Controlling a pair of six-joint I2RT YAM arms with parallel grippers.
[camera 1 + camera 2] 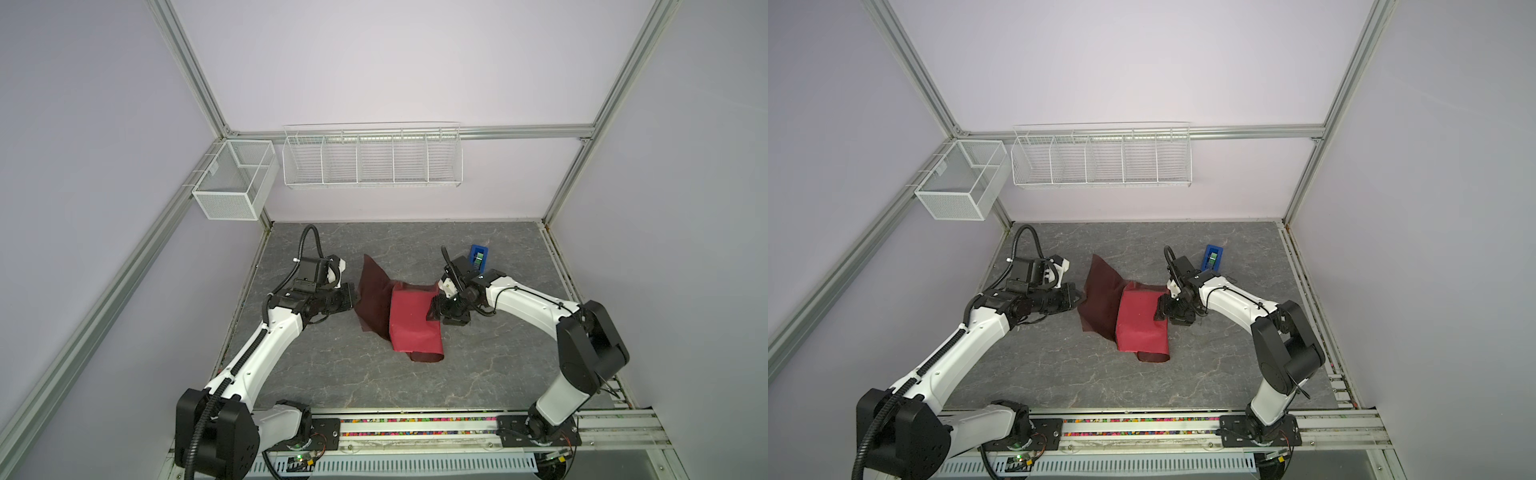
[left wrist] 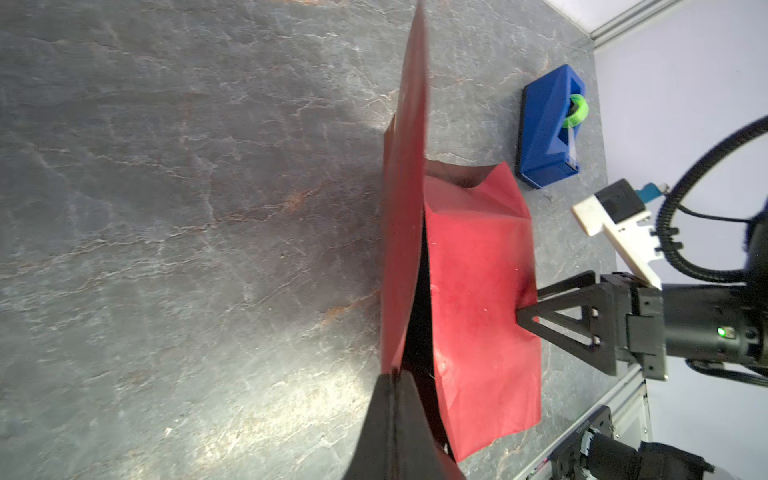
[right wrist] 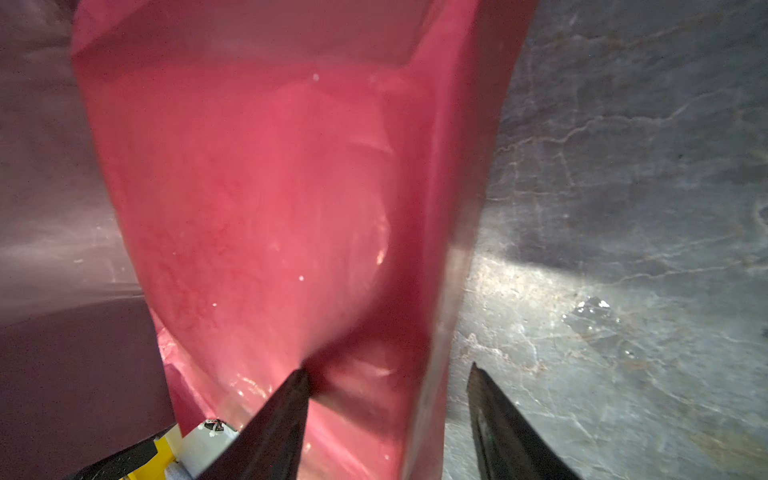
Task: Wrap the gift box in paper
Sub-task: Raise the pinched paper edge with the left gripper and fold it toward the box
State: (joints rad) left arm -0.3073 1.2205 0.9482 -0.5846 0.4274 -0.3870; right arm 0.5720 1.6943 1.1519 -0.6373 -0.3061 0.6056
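Gift box hidden under paper point(image 1: 411, 320), bench point(image 1: 332, 374) middle
One flap is pinched upright in the left tool point(image 2: 395, 390); the top is touched by the open right tool point(image 3: 388, 370). Closing and taping appear left.

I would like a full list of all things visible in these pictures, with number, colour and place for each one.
paper: one, red, middle of the table, draped over a box shape, left flap lifted
gift box: not visible, likely under the paper
tape dispenser: one, blue with green roll, far right part of the table
mesh basket: one, white, on the left frame rail
wire rack: one, white, five compartments, on the back wall
table: one, grey stone pattern
left pincer: black, shut on the paper's flap
right pincer: black, open, one finger on the covered top
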